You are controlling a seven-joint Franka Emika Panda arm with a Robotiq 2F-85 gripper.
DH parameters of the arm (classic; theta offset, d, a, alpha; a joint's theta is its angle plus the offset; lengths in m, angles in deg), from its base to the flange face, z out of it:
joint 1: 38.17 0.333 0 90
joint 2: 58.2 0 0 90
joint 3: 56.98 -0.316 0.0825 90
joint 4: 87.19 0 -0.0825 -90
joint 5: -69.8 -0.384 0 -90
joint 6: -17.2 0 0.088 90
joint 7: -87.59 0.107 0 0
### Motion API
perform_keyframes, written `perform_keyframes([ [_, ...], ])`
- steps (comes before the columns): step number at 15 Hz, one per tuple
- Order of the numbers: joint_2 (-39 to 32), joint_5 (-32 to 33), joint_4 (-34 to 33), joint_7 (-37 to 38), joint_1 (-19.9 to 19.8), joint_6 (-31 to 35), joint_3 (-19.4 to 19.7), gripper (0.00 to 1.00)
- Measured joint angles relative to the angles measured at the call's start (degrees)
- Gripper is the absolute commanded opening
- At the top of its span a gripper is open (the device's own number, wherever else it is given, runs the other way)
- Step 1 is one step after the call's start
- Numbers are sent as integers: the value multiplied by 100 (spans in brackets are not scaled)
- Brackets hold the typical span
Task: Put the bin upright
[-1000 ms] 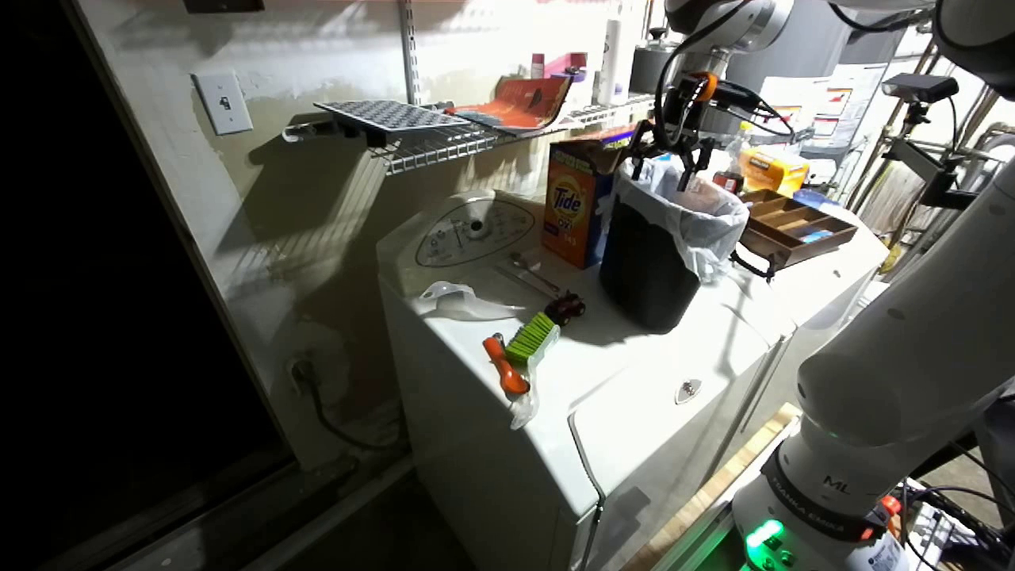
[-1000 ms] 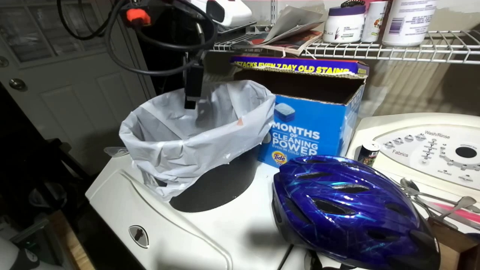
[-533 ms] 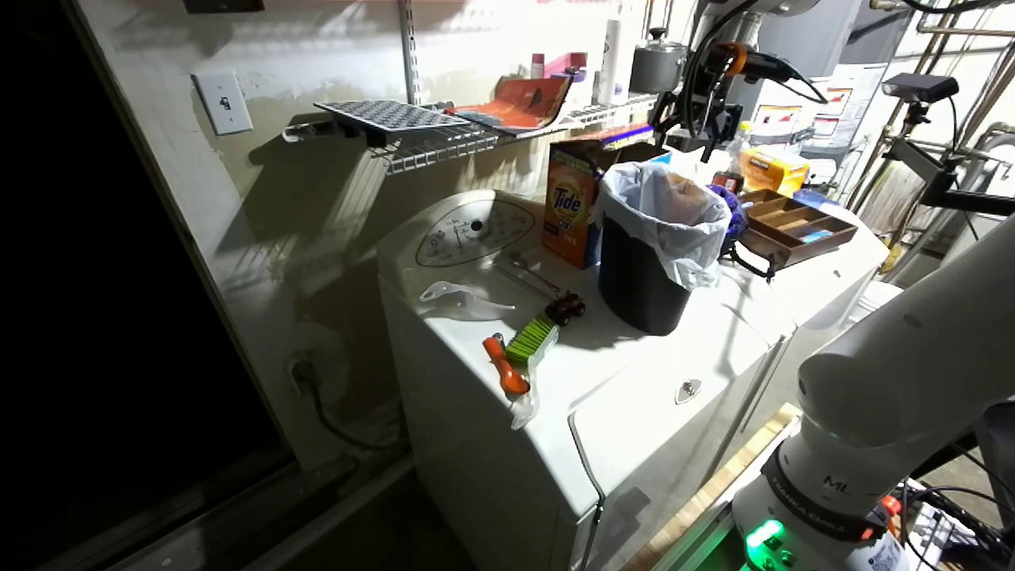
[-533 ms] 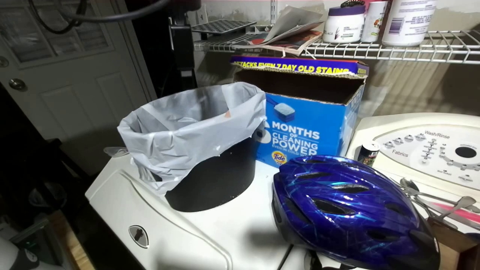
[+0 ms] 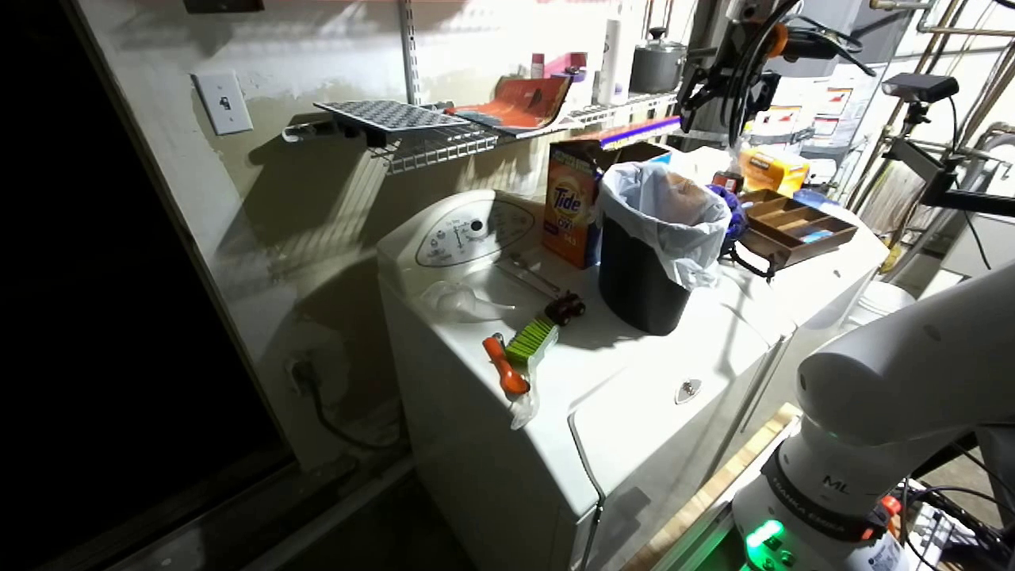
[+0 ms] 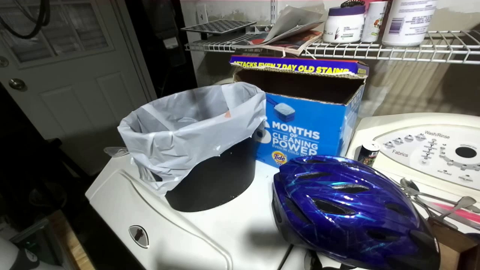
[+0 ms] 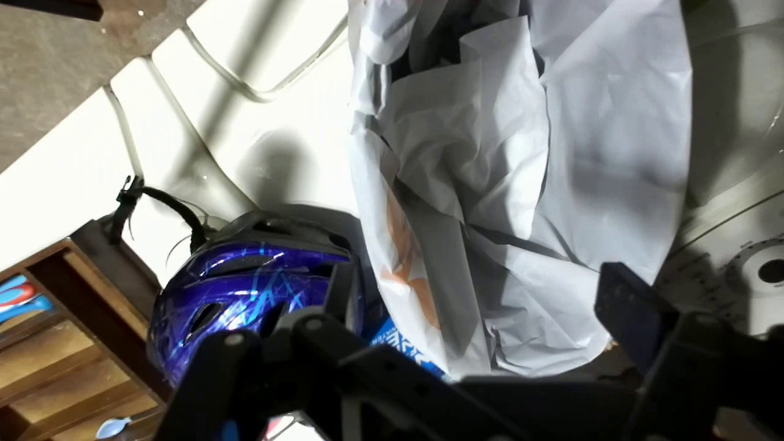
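**Gripper (image 7: 481, 288) higher and farther off than half a second ago; bin (image 5: 644, 270) stays put**

Bin is upright on the white laundry machine (image 5: 614, 373) in both exterior views, base down, mouth up. Flat surface under it, so should stay steady unaided. Wrist view: jaws wide apart, nothing held; probably spread to avoid dragging the bag (image 6: 187, 148). Bag is folded over the rim, presumably so it won't slip inside. Detergent box (image 6: 311, 120) is right beside the bin; touching or not, can't tell. Helmet (image 6: 360, 206) is near, with a gap to the bin. Judgement: task looks done, bin needs no more handling, gripper just has to back away. It is clear of the bag, which makes sense: thin plastic could snag on a finger and tip the bin.
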Motion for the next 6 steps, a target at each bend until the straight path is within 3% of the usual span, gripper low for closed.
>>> perform_keyframes([
  [6,464,114,307,117,-79,133,-67,100],
])
